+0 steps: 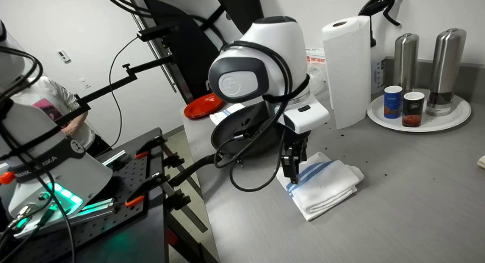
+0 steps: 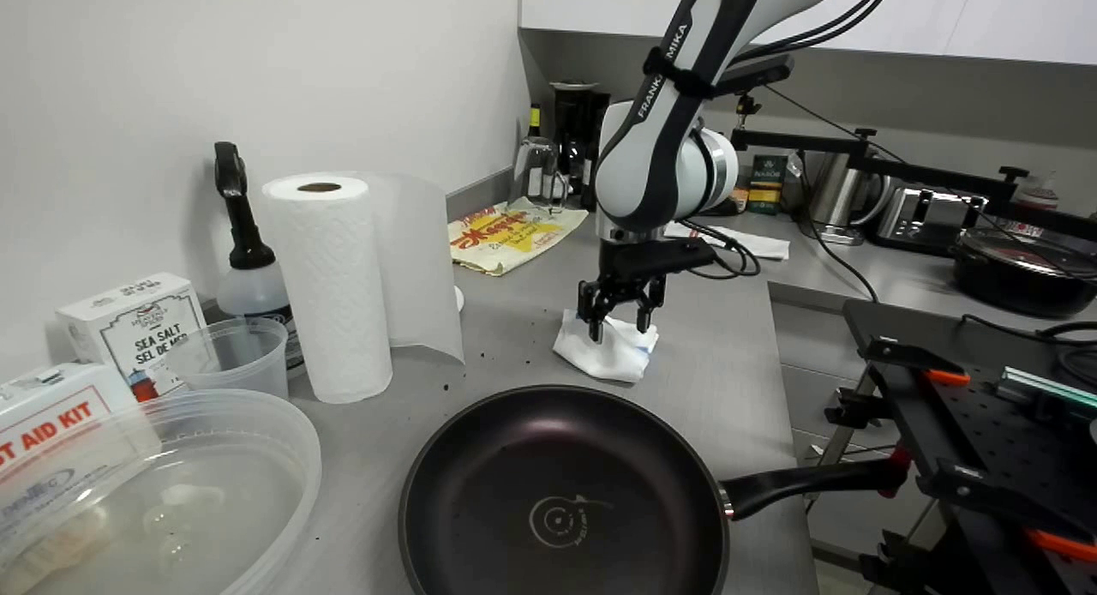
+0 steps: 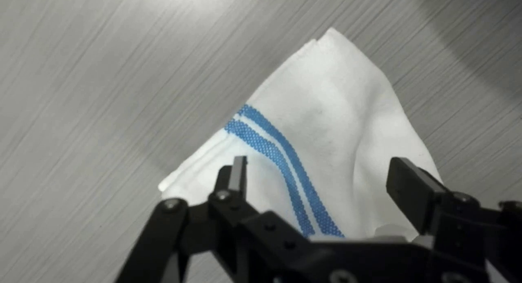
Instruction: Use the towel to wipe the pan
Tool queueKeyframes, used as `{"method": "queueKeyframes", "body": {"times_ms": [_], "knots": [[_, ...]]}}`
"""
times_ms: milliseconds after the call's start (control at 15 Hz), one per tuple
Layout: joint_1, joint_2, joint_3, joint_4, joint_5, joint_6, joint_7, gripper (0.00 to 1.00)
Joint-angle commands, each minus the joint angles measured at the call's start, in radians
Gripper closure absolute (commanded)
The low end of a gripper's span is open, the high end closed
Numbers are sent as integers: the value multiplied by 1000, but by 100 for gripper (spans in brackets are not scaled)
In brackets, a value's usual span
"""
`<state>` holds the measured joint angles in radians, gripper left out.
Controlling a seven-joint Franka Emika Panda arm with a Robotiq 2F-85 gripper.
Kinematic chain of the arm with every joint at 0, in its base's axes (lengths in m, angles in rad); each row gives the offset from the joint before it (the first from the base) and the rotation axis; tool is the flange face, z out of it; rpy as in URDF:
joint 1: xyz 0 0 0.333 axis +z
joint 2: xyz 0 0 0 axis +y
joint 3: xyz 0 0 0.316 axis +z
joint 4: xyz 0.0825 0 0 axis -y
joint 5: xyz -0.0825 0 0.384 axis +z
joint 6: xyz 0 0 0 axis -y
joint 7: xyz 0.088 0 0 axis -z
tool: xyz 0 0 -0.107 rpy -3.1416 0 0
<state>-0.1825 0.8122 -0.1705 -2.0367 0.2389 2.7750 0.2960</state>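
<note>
The tool (image 2: 619,328), spread wide and holding nothing, points down at the towel (image 3: 322,124) below, its stripes (image 3: 288,148) slanting between the fingers (image 3: 412,189); closing should pinch across them. Contact I cannot tell. The arm (image 2: 647,149) reaches from above. The pan (image 2: 566,483) sits near the towel on the tabletop (image 1: 398,217).

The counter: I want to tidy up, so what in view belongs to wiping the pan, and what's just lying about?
For the job:
- pan
- towel, below the tool
- tool, open

Just lying about:
- paper roll
- spray bottle
- salt box
- first aid kit
- red dish
- striped cloth near that dish
</note>
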Motion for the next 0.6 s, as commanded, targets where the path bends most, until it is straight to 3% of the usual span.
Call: {"method": "queueKeyframes", "body": {"times_ms": [0,533], "knots": [[3,-28,-3,-7,1,-48,-3,0],[62,-106,-70,-47,-68,-100,-8,0]]}}
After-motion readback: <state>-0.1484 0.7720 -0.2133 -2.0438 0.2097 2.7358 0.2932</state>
